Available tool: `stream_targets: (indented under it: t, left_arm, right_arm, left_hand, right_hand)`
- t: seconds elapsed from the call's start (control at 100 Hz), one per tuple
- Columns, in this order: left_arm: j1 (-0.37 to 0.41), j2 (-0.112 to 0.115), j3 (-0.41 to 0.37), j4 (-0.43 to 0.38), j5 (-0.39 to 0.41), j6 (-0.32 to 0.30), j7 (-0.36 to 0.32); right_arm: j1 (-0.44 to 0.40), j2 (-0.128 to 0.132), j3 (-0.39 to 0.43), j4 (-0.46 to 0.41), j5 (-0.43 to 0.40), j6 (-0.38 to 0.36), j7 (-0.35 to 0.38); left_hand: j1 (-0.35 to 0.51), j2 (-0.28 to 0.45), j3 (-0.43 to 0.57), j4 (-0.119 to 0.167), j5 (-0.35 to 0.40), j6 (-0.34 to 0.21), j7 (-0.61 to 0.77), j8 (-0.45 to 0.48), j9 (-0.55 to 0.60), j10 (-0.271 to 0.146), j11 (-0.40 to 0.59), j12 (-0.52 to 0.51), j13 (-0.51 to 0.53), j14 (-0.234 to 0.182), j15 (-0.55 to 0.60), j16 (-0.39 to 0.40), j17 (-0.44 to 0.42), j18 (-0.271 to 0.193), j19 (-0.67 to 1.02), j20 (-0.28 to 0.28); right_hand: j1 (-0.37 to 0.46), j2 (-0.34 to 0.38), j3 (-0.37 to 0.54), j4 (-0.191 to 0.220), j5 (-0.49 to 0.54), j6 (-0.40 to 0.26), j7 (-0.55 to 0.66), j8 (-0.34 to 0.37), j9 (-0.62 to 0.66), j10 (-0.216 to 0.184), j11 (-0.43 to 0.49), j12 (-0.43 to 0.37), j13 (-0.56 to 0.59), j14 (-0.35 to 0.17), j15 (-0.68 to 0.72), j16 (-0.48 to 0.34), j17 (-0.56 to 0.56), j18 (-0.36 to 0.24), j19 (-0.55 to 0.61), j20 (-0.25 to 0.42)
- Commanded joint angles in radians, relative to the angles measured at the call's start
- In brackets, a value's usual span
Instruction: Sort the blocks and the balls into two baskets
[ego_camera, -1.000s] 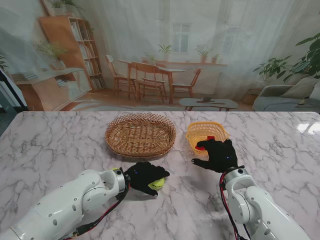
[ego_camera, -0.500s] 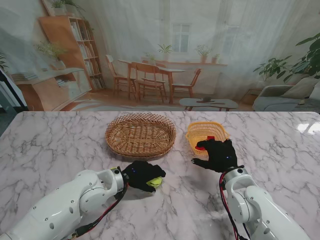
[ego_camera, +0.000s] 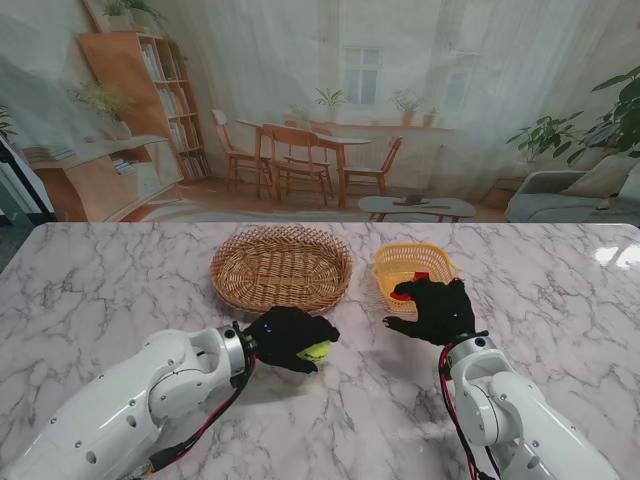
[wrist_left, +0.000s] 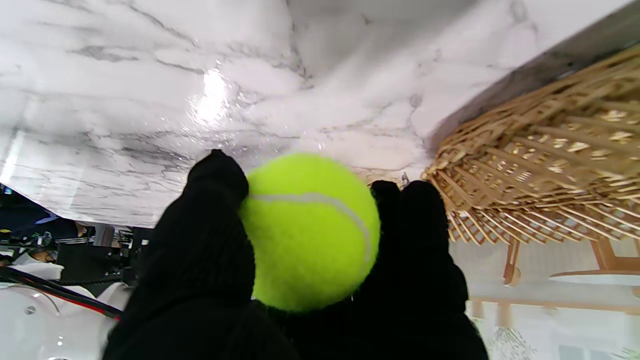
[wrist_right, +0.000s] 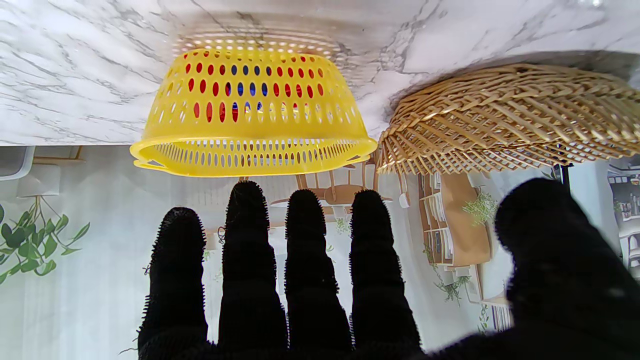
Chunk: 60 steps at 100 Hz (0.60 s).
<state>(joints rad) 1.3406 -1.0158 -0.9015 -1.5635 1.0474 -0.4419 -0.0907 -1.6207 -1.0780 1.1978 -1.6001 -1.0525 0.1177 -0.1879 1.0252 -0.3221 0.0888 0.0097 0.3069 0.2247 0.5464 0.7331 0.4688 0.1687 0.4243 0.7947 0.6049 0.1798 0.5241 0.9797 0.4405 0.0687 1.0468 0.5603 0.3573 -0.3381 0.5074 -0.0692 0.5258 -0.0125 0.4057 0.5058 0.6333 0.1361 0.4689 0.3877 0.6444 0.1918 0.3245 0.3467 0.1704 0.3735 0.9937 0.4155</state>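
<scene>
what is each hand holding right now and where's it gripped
The left hand holds the tennis ball, fingers wrapped around its sides. The right hand holds nothing, fingers spread by the yellow basket.

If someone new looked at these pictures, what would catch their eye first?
Probably the bright tennis ball gripped in the black-gloved left hand, just nearer to me than the wicker basket. Next, the yellow basket to its right, with red blocks inside and the open right hand at its near rim.
</scene>
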Motion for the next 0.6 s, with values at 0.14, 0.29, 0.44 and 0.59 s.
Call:
stream_targets:
  t: [0.14,0.29,0.44,0.59]
  left_arm:
    - [-0.047,-0.007,-0.014,0.001,-0.008,0.031,-0.018]
    - [-0.087,-0.009,-0.021,0.021,-0.007,0.049,-0.028]
    - [-0.128,-0.014,-0.023,0.049,-0.025,0.077,-0.035]
    - [-0.191,-0.021,0.002,0.098,-0.04,0.123,-0.033]
  right_arm:
    - [-0.004,-0.002,-0.001,0.002,0.0,0.008,0.0]
    - [-0.005,-0.002,0.0,0.002,0.0,0.008,-0.001]
    - [-0.007,-0.002,0.001,0.0,0.0,0.012,0.001]
    - [-0.007,-0.002,0.0,0.001,-0.002,0.015,0.003]
  left_hand:
    - [0.14,0.062,0.153,0.048,0.023,-0.036,0.073,0.04,0.062,-0.043,0.026,0.034,0.069,-0.061,0.035,-0.016,0.02,-0.048,0.023,0.026]
    - [0.137,0.068,0.149,0.049,0.022,-0.036,0.07,0.04,0.059,-0.042,0.022,0.033,0.067,-0.062,0.037,-0.031,0.018,-0.047,0.02,0.026]
    - [0.134,0.074,0.142,0.049,0.02,-0.038,0.062,0.035,0.054,-0.041,0.021,0.029,0.059,-0.06,0.037,-0.042,0.01,-0.044,0.015,0.026]
    - [0.134,0.075,0.135,0.047,0.021,-0.037,0.059,0.036,0.054,-0.04,0.023,0.027,0.057,-0.057,0.038,-0.048,0.004,-0.038,0.011,0.027]
  right_hand:
    - [0.035,0.03,-0.019,0.019,-0.011,0.009,-0.005,0.021,-0.032,0.018,0.001,0.0,-0.038,-0.001,-0.042,0.0,-0.023,0.02,-0.02,0.014]
    - [0.035,0.031,-0.019,0.019,-0.01,0.009,-0.004,0.021,-0.031,0.018,0.001,0.0,-0.038,-0.001,-0.041,0.0,-0.023,0.02,-0.02,0.014]
    - [0.036,0.032,-0.02,0.019,-0.01,0.009,-0.004,0.021,-0.03,0.018,0.002,0.0,-0.038,-0.001,-0.041,0.0,-0.023,0.019,-0.019,0.014]
    - [0.037,0.033,-0.021,0.019,-0.009,0.007,-0.004,0.021,-0.03,0.017,0.002,0.0,-0.037,-0.002,-0.041,0.0,-0.022,0.019,-0.019,0.015]
